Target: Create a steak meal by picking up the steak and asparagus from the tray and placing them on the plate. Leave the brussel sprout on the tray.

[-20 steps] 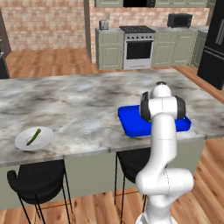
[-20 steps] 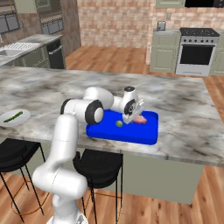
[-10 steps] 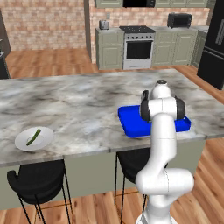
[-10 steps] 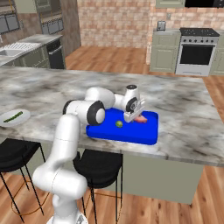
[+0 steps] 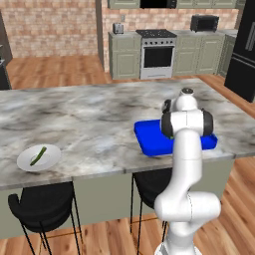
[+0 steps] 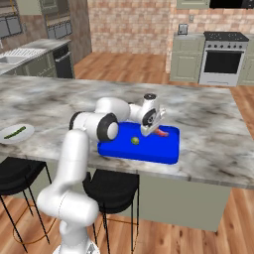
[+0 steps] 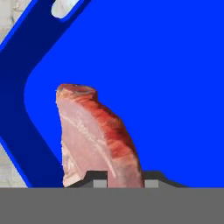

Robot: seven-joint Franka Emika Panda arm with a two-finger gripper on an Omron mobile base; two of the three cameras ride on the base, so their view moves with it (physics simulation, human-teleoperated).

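— Where is the steak [image 7: 94,135] in relation to the jaws?

— Right between them. In the hand view the two dark fingertips [image 7: 97,178] stand at either side of the near end of the meat, and the slab runs straight away from them, its long axis pointing out along the line of the gripper [image 6: 152,133]. The jaws look clenched on the steak.

— Is it off the tray [image 6: 168,151] yet?

— I cannot tell. The blue floor of the tray lies all round the meat, so it is at least over the tray, low down, toward the far end from the sprout [image 6: 134,141]. The sprout sits apart on the tray, nearer the arm's elbow.

— And the plate [image 5: 25,162]?

— Well apart, on the desk [image 5: 89,119], off to the robot's left. The asparagus [image 5: 38,155] already lies on it, slanted across the middle.

— So what does the next move turn on?

— My reading — lift straight up first, since the raised rim of the tray stands between the steak and the open desk, then a long swing left. The free half of the plate beside the stalk looks the safer spot to set the meat down.
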